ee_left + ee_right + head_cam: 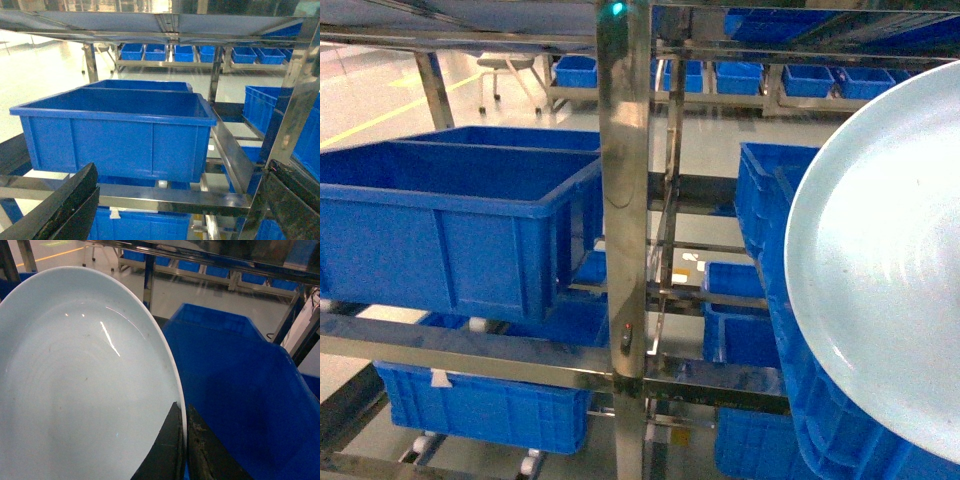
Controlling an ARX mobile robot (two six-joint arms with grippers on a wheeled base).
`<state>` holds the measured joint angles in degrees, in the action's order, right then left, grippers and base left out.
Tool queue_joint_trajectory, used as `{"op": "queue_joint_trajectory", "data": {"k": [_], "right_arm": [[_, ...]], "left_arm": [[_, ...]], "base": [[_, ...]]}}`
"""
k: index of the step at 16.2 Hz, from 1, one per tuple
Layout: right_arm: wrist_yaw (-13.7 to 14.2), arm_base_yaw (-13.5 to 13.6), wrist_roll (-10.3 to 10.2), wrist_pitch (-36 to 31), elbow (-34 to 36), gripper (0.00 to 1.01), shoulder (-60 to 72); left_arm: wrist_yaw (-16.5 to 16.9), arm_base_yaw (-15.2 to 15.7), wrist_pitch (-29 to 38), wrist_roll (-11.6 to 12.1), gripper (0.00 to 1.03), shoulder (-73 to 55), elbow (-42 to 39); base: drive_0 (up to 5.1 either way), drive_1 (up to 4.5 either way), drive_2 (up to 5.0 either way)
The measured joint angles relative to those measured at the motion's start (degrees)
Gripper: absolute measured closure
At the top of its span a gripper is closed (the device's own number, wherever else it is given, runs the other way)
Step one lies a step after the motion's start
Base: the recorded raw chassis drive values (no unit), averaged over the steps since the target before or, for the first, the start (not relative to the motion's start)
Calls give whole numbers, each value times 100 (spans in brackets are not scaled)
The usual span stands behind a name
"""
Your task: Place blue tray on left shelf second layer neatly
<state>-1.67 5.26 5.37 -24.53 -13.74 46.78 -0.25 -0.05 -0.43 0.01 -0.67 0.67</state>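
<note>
The blue tray (890,260), a pale glossy round dish, hangs tilted on edge at the right of the head view, in front of the right-hand crates. It fills the left of the right wrist view (75,390), where my right gripper (184,425) is shut on its rim, one finger on each face. The left shelf (470,345) is a shiny steel rack; its mid-height layer carries a large deep-blue crate (450,220). In the left wrist view my left gripper (180,200) is open and empty, facing that crate (115,130) and the layer's front rail (170,197).
A steel post (623,200) stands in the middle between the left and right bays. More blue crates fill the right bay (760,210), the lower tier (480,410) and a far rack (740,75). A stool (505,65) stands on the floor at the back left.
</note>
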Motion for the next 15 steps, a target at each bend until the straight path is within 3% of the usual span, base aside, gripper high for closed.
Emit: {"op": "queue_joint_trajectory", "data": {"k": [7, 15], "right_arm": [[0, -2, 0, 2, 0, 99, 0], [15, -2, 2, 2, 0, 99, 0]], "left_arm": [[7, 4, 17, 0, 5, -2, 0], [24, 0, 13, 2, 5, 0, 0]], "base": [[-297, 315, -9], [-152, -152, -152]]}}
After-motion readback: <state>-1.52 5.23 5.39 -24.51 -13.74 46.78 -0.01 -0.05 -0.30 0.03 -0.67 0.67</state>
